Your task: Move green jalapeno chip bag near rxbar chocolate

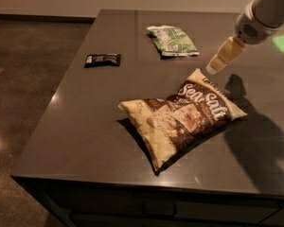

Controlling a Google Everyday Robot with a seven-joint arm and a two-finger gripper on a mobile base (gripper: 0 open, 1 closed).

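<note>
Snack: crinkled green-white jalapeno chip bag [173,40], beyond puffy cream-brown Sea Salt bag [184,115]
Bar: flat black rxbar chocolate wrapper [102,59], far-left of it, near table [85,126] edge
End effector [221,59]: above Sea Salt bag's far corner; holding nothing, whether open or closed cannot be told

We saw the green jalapeno chip bag [173,40] lying flat toward the far side of the table [85,126], a small, crinkled green and white packet. The rxbar chocolate [102,59] lay flat to its left and well apart from it, a small black wrapper with pale markings, near the table's left edge. The gripper [213,69] hung to the bag's right, touching neither
</note>
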